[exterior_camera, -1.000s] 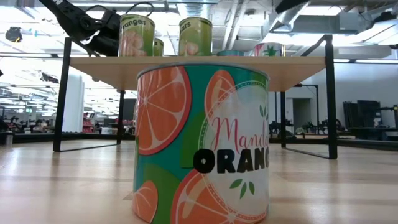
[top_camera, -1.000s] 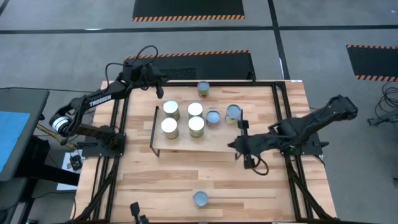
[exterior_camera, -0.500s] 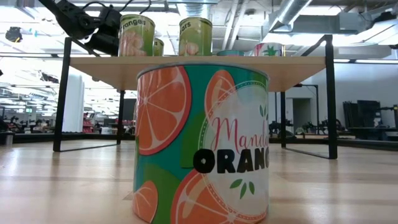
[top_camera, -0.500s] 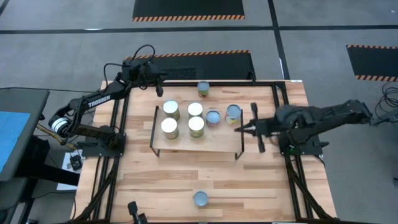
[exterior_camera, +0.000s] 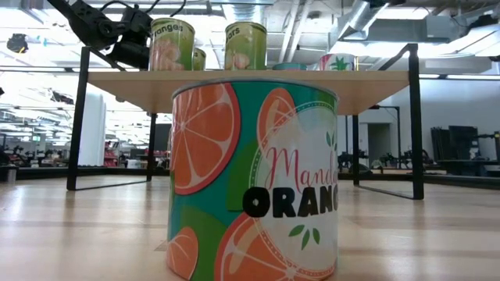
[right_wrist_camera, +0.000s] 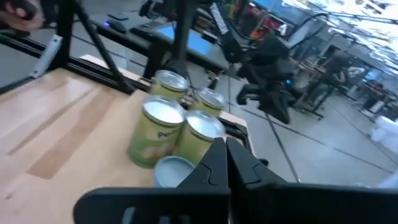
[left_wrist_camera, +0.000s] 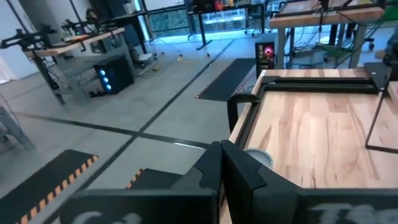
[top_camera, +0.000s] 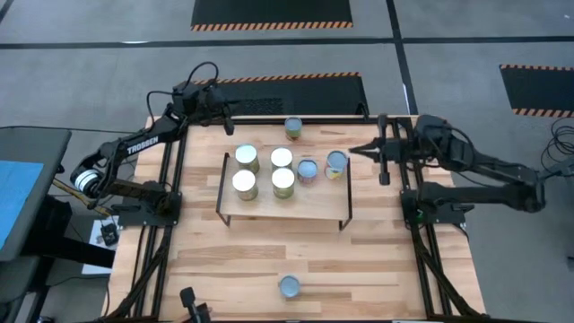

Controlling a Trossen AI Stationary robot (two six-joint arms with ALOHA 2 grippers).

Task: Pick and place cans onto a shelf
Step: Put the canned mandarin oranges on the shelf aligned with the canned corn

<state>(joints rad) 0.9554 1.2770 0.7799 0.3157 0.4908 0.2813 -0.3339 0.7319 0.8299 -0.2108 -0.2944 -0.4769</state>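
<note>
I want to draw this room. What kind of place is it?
Probably a robot lab or workshop. A light wooden worktable in a black metal frame stands on a grey concrete floor with black mats edged in orange stripes, and more metal workbenches with computers fill the room behind.

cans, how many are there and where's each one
8: six cans on the shelf at; two on the table at and.
</note>
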